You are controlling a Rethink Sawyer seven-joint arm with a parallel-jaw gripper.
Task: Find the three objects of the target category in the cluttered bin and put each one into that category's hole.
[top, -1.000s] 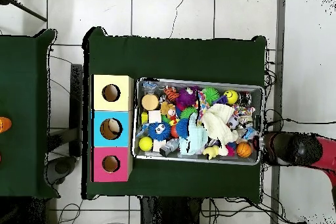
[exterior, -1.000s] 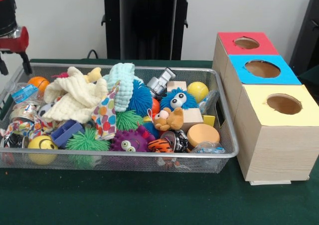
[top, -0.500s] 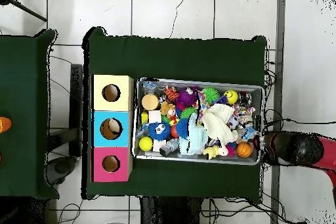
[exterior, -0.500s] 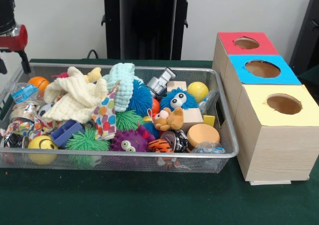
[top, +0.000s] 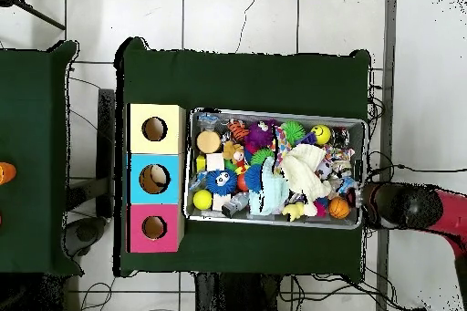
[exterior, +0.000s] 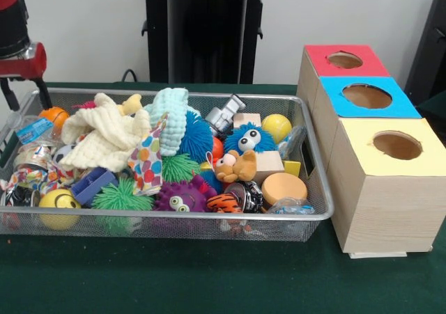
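A wire mesh bin [exterior: 315, 213] [top: 358, 125] is packed with toys: a cream knitted cloth [exterior: 104, 136], a yellow ball [exterior: 277, 127], a blue fuzzy ball with eyes [exterior: 244, 138], a purple spiky ball [exterior: 180, 198], an orange ball [exterior: 54, 115] and a yellow smiley ball [exterior: 58, 204]. Beside the bin stand three boxes with round holes: red [exterior: 345, 60] [top: 153, 227], blue [exterior: 367, 96] [top: 153, 179] and yellow [exterior: 397, 145] [top: 153, 129]. My gripper [exterior: 25, 97] [top: 368, 203] hangs over the bin's end farthest from the boxes, open, holding nothing.
Green cloth [exterior: 209, 279] covers the table around the bin. A black pedestal [exterior: 205, 32] rises behind the bin. A second green table [top: 32, 152] stands apart, past the boxes, with an orange object [top: 5, 173] at its edge.
The gripper has shifted slightly toward the bin's end and a little lower. The toys and boxes have not moved.
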